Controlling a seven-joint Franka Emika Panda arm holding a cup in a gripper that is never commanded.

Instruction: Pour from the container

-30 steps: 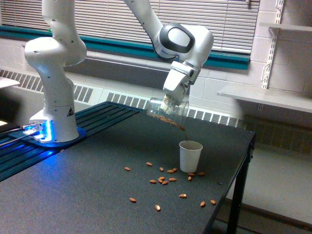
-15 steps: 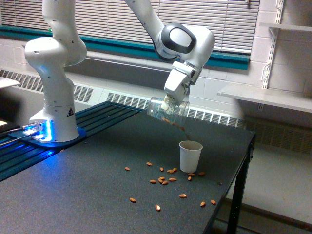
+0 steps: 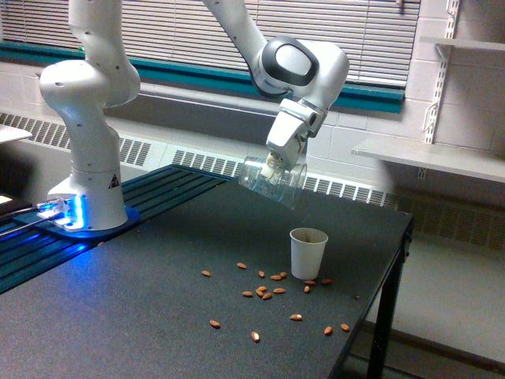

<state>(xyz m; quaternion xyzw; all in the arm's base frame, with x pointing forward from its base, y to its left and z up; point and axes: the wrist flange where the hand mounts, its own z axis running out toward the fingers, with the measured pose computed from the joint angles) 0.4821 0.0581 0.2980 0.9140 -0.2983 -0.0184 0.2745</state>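
Note:
My gripper (image 3: 276, 164) is shut on the clear container (image 3: 271, 181), which hangs tipped on its side with its mouth pointing down toward the exterior view's right. No nuts show through its wall now. The mouth hangs above and slightly left of the white paper cup (image 3: 308, 253), which stands upright on the dark table (image 3: 118, 316). The cup's inside looks brown near the rim. Several brown nuts (image 3: 266, 292) lie scattered on the table around the cup's foot and in front of it.
The arm's white base (image 3: 87, 197) stands at the exterior view's left on a blue-lit mount. The table's right edge (image 3: 394, 268) runs close beside the cup. Radiators and a window with blinds line the wall behind; a shelf (image 3: 426, 158) juts out at the right.
A stream of nuts was falling from the container's mouth into the paper cup; now the container looks empty and no nuts are falling. The container has tipped slightly further.

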